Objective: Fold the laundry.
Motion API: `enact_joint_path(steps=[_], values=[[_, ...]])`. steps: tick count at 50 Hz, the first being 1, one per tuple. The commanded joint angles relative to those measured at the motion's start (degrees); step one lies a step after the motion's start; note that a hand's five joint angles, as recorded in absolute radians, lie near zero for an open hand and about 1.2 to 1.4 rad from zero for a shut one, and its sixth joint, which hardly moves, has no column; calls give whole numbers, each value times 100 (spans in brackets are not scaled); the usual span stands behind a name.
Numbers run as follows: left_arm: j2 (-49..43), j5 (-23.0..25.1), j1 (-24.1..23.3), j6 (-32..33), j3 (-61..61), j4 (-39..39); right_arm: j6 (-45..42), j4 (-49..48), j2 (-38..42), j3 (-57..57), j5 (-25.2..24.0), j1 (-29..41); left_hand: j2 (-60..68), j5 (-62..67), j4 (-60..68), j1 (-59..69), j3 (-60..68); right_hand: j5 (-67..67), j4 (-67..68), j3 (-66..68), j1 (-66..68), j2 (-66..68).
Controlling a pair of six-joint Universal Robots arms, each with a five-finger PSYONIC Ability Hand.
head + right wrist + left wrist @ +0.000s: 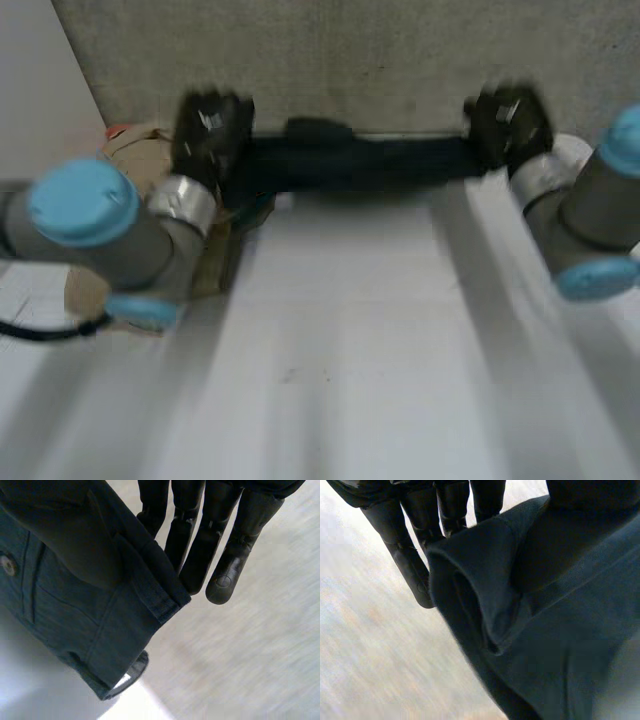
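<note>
**Two-handed stretch at the far edge**

Beside a beige cloth pile (135, 160), I see my left hand (210, 130) pinching one end of the dark garment (350, 162), straight fingers against thumb. The garment stretches along the far edge of the white table (340, 330) to my right hand (508, 125), which pinches it likewise.

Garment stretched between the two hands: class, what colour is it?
The garment is dark blue, almost black, clearest in the right wrist view.
</note>
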Motion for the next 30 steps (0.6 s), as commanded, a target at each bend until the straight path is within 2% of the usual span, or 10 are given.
enact_joint_path(steps=[1, 5, 14, 19, 23, 30], values=[[-404, -9, -256, 74, -729, -1184, -825, 1279, 582, 682, 15, 137, 1127, 1265, 1110, 1593, 1158, 1421, 1177, 1230, 2292, 1245], [-256, 9, -308, 74, -1150, -2009, -975, 1868, 416, 1078, -46, 137, 1127, 1265, 1110, 1593, 1158, 1421, 1177, 1230, 2292, 1245], [904, -9, -326, 258, -2004, -2460, -1238, 3230, -595, 1860, -81, 14, 1127, 1265, 1110, 1593, 1158, 1421, 1177, 1230, 2292, 1245], [1520, -26, -458, 627, -2417, -2837, -1974, 4091, -1121, 2378, -178, -293, 1127, 1265, 1110, 1593, 1158, 1421, 1177, 1230, 2292, 1245], [1644, -62, -537, 865, -2645, -3294, -2467, 4347, -1394, 2730, -266, -574, 1127, 1265, 1110, 1593, 1158, 1421, 1177, 1230, 2292, 1245], [1635, -79, -669, 891, -2707, -3637, -2583, 4418, -1492, 2986, -275, -716, 1127, 1265, 1110, 1593, 1158, 1421, 1177, 1230, 2292, 1245]])
